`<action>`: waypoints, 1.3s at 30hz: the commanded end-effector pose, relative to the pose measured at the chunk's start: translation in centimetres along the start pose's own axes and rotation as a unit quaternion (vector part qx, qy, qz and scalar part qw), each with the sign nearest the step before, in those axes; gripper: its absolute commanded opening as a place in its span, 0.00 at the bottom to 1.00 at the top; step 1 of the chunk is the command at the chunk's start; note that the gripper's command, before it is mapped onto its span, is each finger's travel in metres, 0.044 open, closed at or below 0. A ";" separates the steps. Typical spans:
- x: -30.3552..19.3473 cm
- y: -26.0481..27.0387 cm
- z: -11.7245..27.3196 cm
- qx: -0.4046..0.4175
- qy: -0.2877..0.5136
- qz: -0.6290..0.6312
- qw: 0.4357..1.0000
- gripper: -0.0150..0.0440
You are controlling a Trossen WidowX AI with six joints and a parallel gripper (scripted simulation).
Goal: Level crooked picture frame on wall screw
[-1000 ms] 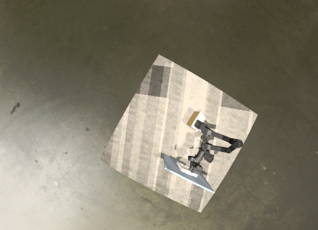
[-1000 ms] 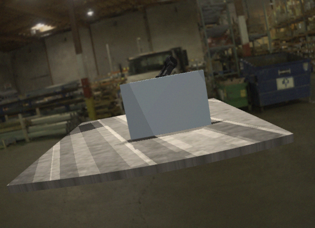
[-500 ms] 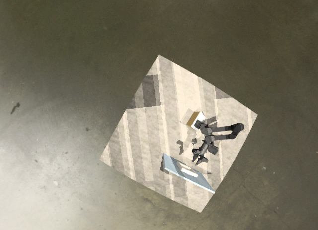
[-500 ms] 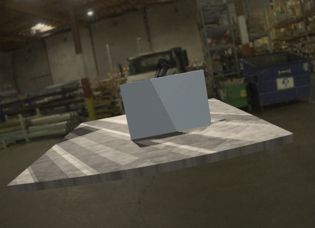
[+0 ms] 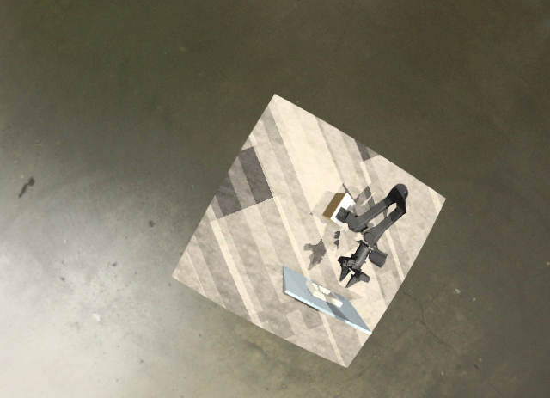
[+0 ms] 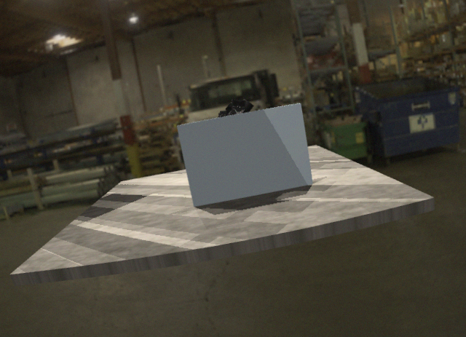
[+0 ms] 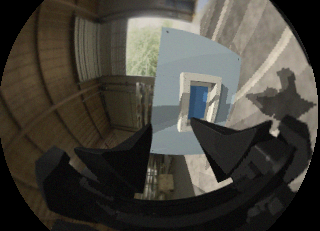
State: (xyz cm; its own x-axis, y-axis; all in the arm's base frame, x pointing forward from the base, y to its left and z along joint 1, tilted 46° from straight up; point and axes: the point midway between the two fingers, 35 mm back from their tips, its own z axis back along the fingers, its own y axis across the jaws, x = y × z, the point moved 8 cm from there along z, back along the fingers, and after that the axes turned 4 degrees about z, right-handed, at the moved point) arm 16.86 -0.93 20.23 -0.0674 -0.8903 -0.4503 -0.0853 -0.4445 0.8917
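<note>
The picture frame [image 7: 200, 78] [image 5: 323, 292] has a white border and a blue picture. It hangs on the pale blue wall panel [image 7: 200, 51] [image 5: 296, 287] [image 6: 240, 160]. My gripper [image 7: 171, 123] [image 5: 349, 280] is open and empty. It sits a short way back from the frame, with the fingertips apart from it. In the wrist view the frame's edges run nearly parallel to the panel's edges; I cannot tell any small tilt. In the exterior view only the panel's back shows; the frame is hidden, and the top of the arm [image 6: 236, 107] peeks over the panel.
The arm's base [image 5: 341, 208] stands on a white and tan block on the striped table [image 5: 266, 234] [image 6: 150, 228]. The wall panel stands near the table's front edge. Warehouse floor surrounds the table.
</note>
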 end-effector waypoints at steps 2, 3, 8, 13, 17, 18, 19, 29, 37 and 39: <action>0.0 0.2 0.2 0.001 0.001 0.001 1.000 0.69; 0.0 0.4 0.4 0.001 0.003 0.003 1.000 0.69; 0.0 0.7 0.7 0.001 0.005 0.006 1.000 0.69; 0.0 0.7 0.7 0.001 0.005 0.006 1.000 0.69; 0.0 0.7 0.7 0.001 0.005 0.006 1.000 0.69; 0.0 0.7 0.7 0.001 0.005 0.006 1.000 0.69; 0.0 0.7 0.7 0.001 0.005 0.006 1.000 0.69; 0.0 0.7 0.7 0.001 0.005 0.006 1.000 0.69; 0.0 0.7 0.7 0.001 0.005 0.006 1.000 0.69; 0.0 0.7 0.7 0.001 0.005 0.006 1.000 0.69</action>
State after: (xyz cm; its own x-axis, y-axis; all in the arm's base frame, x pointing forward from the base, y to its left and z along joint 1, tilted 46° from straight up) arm 16.09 -1.19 20.76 -0.0634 -0.8940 -0.4436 -0.0883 -0.4377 0.8948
